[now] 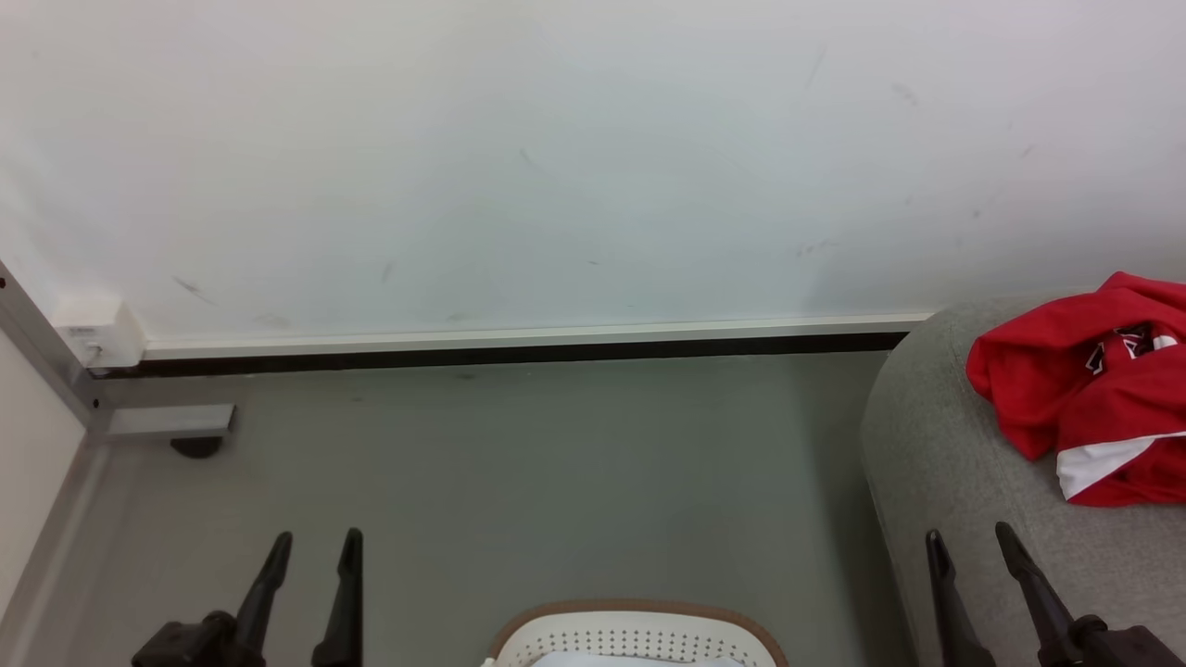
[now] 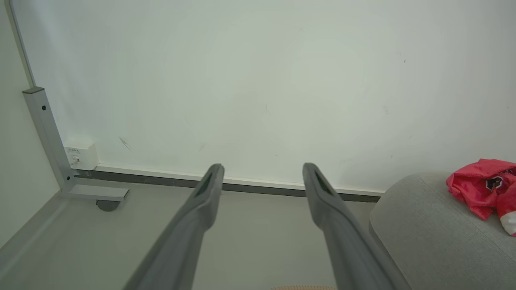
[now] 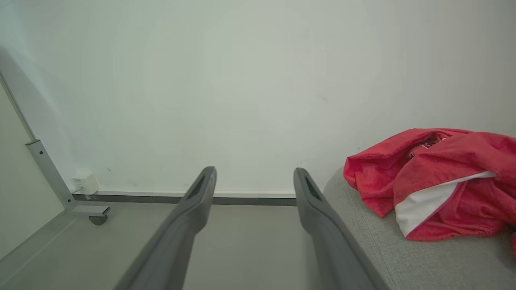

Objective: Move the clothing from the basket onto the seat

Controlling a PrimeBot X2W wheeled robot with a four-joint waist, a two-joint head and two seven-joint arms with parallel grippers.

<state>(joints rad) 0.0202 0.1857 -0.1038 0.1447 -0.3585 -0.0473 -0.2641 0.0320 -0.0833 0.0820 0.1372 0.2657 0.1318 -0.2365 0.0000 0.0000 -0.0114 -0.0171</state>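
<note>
Red clothing (image 1: 1089, 394) with a white band lies crumpled on the light grey seat (image 1: 936, 463) at the right. It also shows as a red heap (image 3: 435, 181) in the right wrist view and at the far right (image 2: 481, 187) of the left wrist view. The white basket (image 1: 639, 639) with a tan rim peeks in at the bottom centre, with something white inside it. My left gripper (image 1: 315, 542) is open over the floor at the lower left. My right gripper (image 1: 968, 542) is open above the seat's front left edge, short of the clothing. Both hold nothing.
A white wall with a dark skirting strip (image 1: 519, 352) runs across the back. A grey metal frame leg with a caster (image 1: 195, 445) stands at the left, next to a small white box (image 1: 93, 338). Grey floor (image 1: 556, 482) lies between frame and seat.
</note>
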